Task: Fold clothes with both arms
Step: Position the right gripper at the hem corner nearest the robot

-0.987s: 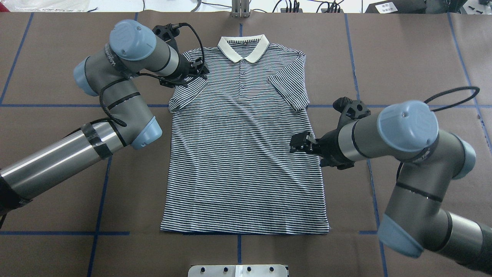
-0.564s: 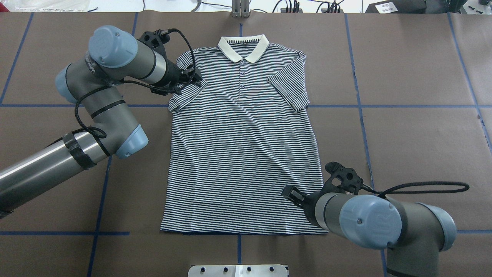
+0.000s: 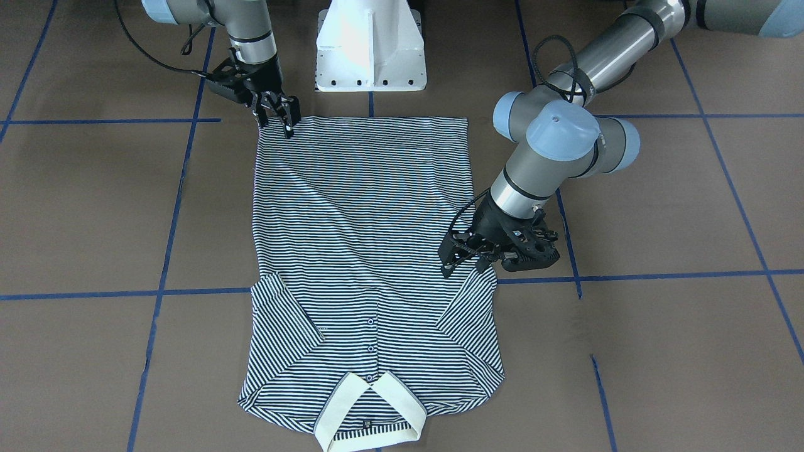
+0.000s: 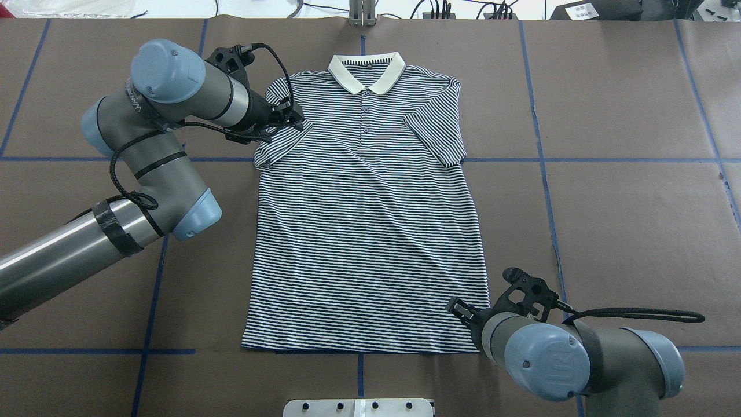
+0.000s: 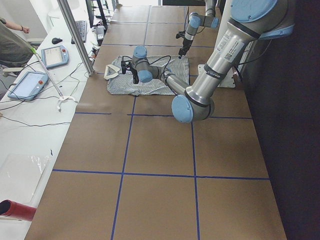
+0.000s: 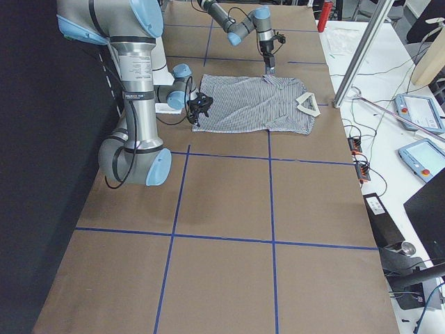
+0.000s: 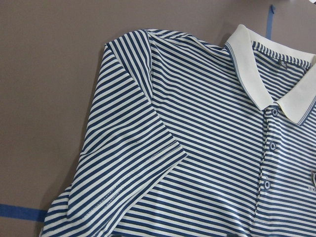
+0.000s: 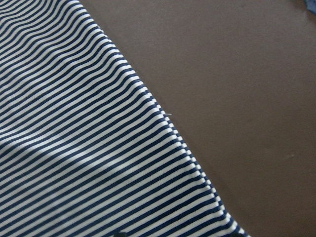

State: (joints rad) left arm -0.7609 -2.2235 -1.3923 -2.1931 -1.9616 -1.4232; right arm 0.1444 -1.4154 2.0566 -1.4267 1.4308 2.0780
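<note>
Shirt (image 4: 365,231) lies flat (right gripper (image 4: 457,306) at its hem corner).

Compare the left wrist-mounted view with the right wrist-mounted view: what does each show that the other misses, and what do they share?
Only the left wrist view shows the cream collar, small blue buttons and short sleeve of the navy-and-white striped polo shirt, plus a blue tape line. Only the right wrist view shows a plain straight shirt edge. Both show its stripes on the brown table covering.

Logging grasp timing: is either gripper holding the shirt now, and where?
Nothing looks held: the shirt lies flat, left gripper by its sleeve, right gripper at a hem corner, both seemingly open.
</note>
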